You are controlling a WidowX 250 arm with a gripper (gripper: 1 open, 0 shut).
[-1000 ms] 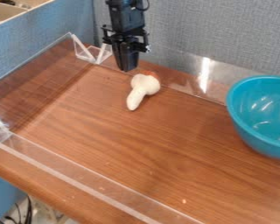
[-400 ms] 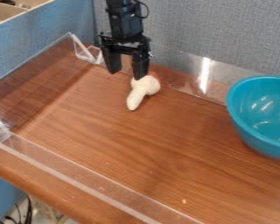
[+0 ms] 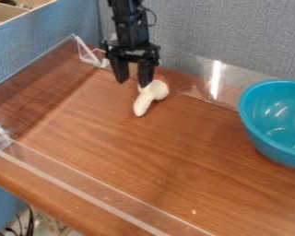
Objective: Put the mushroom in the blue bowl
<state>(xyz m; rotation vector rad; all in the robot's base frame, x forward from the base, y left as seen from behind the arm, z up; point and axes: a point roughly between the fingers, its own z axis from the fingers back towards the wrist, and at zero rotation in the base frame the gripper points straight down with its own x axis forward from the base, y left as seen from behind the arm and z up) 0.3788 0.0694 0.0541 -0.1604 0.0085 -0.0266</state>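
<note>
Your end effector (image 3: 134, 75) points straight down, fingers spread apart with a gap between them, gripping nothing. It hangs just above and behind the cap end of the mushroom (image 3: 149, 96), which lies on the wooden table (image 3: 137, 157), stem toward the camera. The blue bowl (image 3: 277, 120) sits well apart at the right edge, with nothing visible inside. A clear acrylic wall (image 3: 40, 78) rims the table.

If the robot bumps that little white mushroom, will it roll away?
Probably a bit. The mushroom lies on its side on the smooth wooden table, and its rounded cap could let it roll or swivel. It looks small and likely light, so a nudge from the gripper might scoot it. It seems stiff rather than floppy, keeping its shape.
</note>
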